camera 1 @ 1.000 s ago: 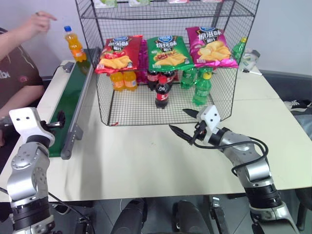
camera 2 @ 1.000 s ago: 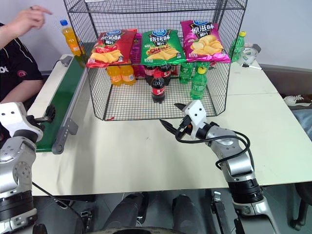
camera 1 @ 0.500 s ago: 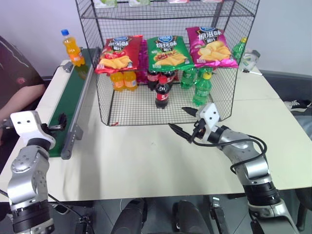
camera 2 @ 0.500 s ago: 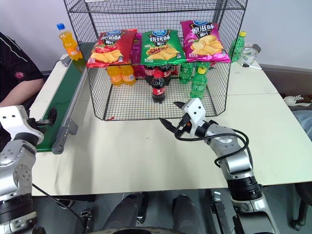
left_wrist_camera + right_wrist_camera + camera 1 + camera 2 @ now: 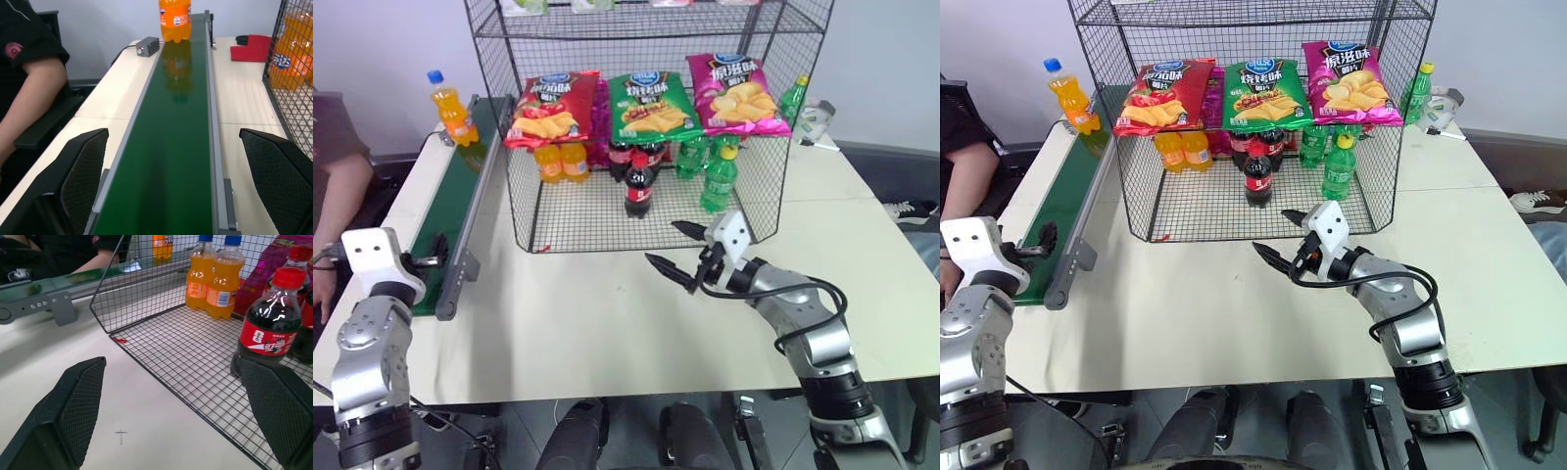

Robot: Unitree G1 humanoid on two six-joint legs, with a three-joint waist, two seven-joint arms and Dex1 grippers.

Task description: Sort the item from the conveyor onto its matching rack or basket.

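The person's arm (image 5: 335, 211) has drawn back from the orange soda bottle (image 5: 448, 95) on the conveyor (image 5: 460, 201).

The green crisp bag reads "烧烤味"; crisp bags (image 5: 646, 100) and bottle labels also bear print too small to read.

The orange soda bottle (image 5: 455, 94) at the conveyor's twelve o'clock end has a blue cap and an orange label. The conveyor (image 5: 460, 206) is dark green between grey rails. The rack (image 5: 646, 127) is black wire mesh in small squares; across its front hang a red crisp bag (image 5: 551, 106), a green crisp bag (image 5: 651, 104) and a pink crisp bag (image 5: 734, 94). Inside stands a dark cola bottle (image 5: 639, 186) with a red cap, with green bottles (image 5: 718, 178) capped yellow at its three o'clock. The surface (image 5: 607, 323) is cream.
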